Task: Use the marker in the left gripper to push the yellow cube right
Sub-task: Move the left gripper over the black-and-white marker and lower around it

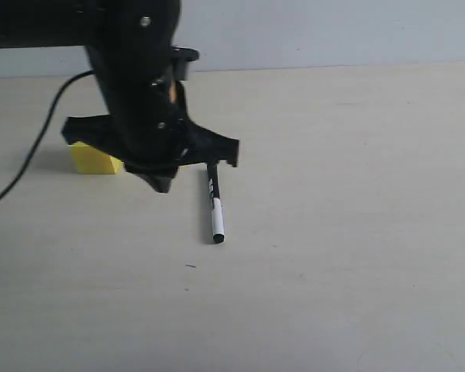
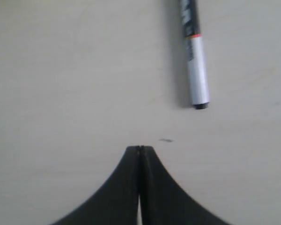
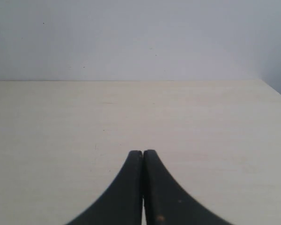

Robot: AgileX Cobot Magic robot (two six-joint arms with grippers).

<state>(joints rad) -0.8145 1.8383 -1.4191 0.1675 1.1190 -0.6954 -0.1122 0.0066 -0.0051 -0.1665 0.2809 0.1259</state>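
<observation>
Marker (image 1: 215, 205): lying loose on the table (image 1: 341, 271), just beside the left gripper (image 1: 161, 186); one end running out of frame in the left wrist view; red band showing, lettering blurring beyond reading.
Yellow cube (image 1: 91, 157): sitting on the table across the gripper from the marker, partly hiding behind the black claw.
Left gripper: fingers pressing together, grasping nothing.
Right gripper (image 3: 143, 152): fingers likewise pressing together, empty, facing table and pale wall (image 3: 140, 37).
Black cable (image 1: 31, 155): trailing off the exterior view's left edge.
</observation>
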